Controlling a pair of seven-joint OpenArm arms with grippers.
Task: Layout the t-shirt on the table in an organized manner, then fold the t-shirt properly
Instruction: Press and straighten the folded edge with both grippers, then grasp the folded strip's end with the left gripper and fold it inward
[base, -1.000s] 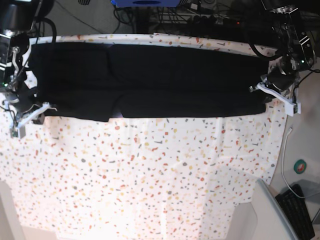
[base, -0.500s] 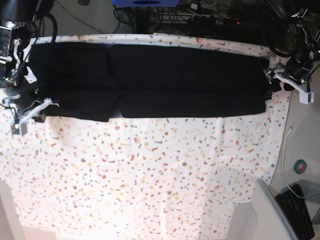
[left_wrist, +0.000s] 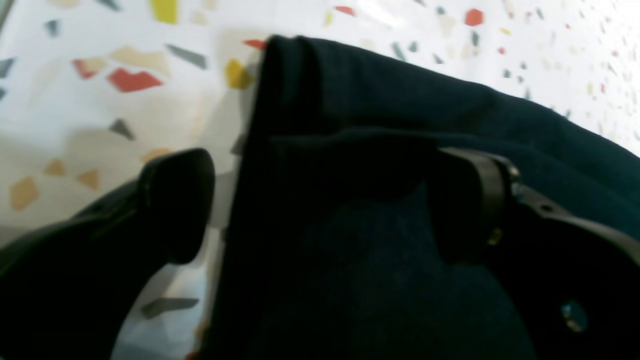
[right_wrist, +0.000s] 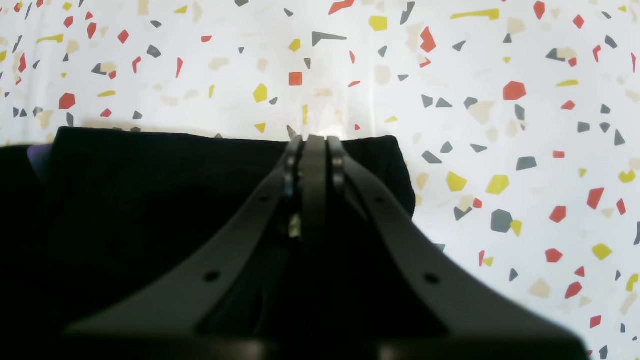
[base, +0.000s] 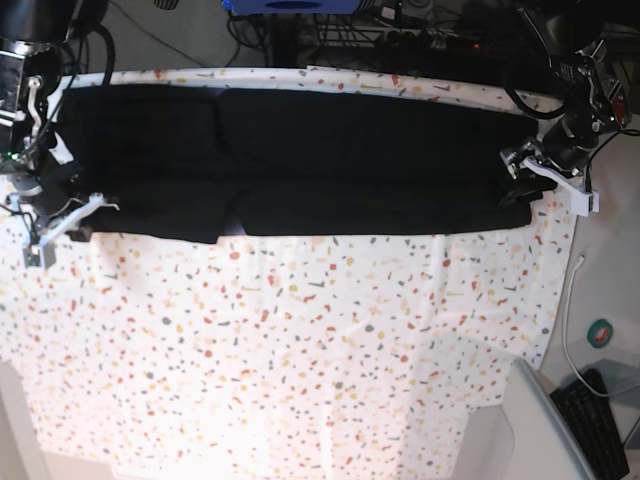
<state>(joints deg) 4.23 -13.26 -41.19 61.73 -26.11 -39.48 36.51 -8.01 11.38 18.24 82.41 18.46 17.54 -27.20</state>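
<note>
The t-shirt (base: 300, 165) lies as a long black band across the far part of the desk (base: 300, 360), reaching nearly from one side edge to the other. Its near border runs roughly straight, with a small step in the line towards the side of the right arm. The cloth looks doubled over along its length; a fold line runs through the middle of the band. No print shows in the base view, only plain black.

At the end of the band by the desk's side edge, the left pincer (base: 535, 180) sits at the shirt's near corner. In the left wrist view its two dark fingers (left_wrist: 175, 200) stand wide apart, one over the speckled cover and the other over the black cloth, with the layered edge of the t-shirt (left_wrist: 350, 150) between them; the fingers do not press the cloth together. That view is blurred, so whether a finger touches the fabric cannot be told.

At the opposite end, the right pincer (base: 62, 222) rests at the other near corner. The right wrist view shows its fingers (right_wrist: 315, 160) brought together to a narrow line at the shirt's edge (right_wrist: 150, 165), where the black cloth meets the cover; it appears clamped on that hem, though the cloth between the tips is hidden.

The near half of the desk shows only its white flecked cover.
</note>
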